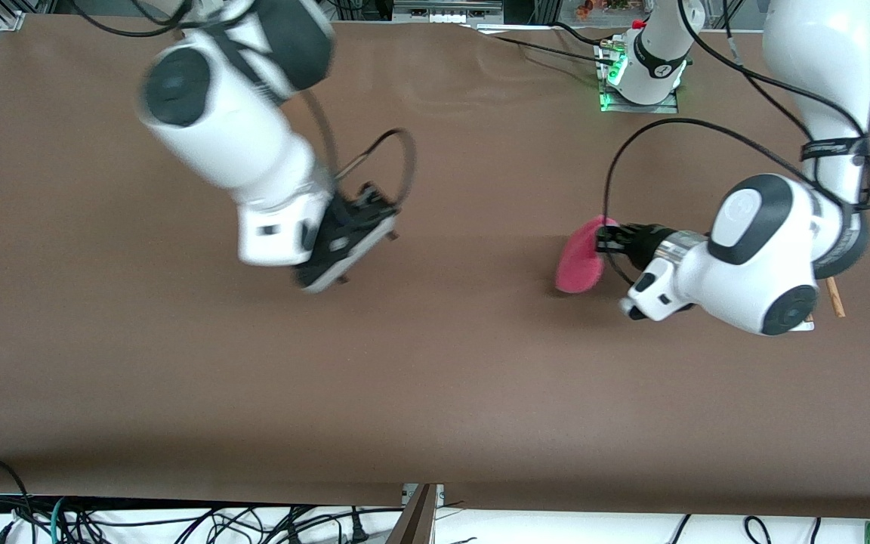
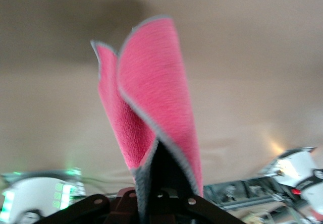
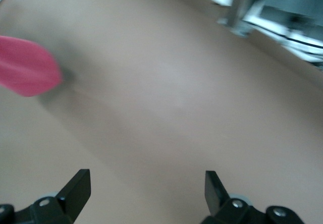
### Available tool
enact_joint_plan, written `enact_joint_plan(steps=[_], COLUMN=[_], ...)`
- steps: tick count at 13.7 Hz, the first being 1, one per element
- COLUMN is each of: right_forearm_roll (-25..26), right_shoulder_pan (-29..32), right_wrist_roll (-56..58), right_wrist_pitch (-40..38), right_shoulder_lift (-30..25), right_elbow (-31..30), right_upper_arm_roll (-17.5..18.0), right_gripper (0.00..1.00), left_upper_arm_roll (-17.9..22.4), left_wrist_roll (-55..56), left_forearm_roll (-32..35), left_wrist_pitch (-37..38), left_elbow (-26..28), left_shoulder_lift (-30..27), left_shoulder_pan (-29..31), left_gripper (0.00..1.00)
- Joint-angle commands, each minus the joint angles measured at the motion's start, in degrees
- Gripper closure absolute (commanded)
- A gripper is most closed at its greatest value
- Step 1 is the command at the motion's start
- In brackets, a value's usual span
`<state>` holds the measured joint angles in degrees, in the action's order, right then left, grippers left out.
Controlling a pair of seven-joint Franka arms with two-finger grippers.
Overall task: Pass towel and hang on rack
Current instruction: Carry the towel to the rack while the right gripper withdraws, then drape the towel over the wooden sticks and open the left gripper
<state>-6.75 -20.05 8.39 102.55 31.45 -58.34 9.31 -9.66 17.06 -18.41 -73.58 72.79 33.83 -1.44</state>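
The pink-red towel with a thin grey edge hangs folded from my left gripper, which is shut on its edge and holds it well above the table near the left arm's end. In the left wrist view the towel stands out from the shut gripper. My right gripper is open and empty over the bare middle of the table, turned toward the towel. In the right wrist view the open gripper shows with the towel farther off. Of the rack only a wooden rod end shows under the left arm.
The brown table spans the view. The left arm's base with green lights stands at the table's edge farthest from the front camera. Cables lie below the edge nearest to it.
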Motion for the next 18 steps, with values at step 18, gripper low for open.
enact_joint_plan(steps=[18], right_forearm_roll=[11.77], right_shoulder_pan=[22.25], right_wrist_roll=[-1.09], right_wrist_pitch=[-22.47], right_shoulder_lift=[-24.5], right_elbow=[-24.62], right_upper_arm_roll=[-5.27], right_gripper=[0.0], left_upper_arm_roll=[0.17], left_wrist_roll=[-63.35], left_forearm_roll=[20.69], left_wrist_pitch=[-3.14], left_elbow=[-0.19], left_shoulder_lift=[2.19], left_shoulder_pan=[36.23], left_gripper=[1.0])
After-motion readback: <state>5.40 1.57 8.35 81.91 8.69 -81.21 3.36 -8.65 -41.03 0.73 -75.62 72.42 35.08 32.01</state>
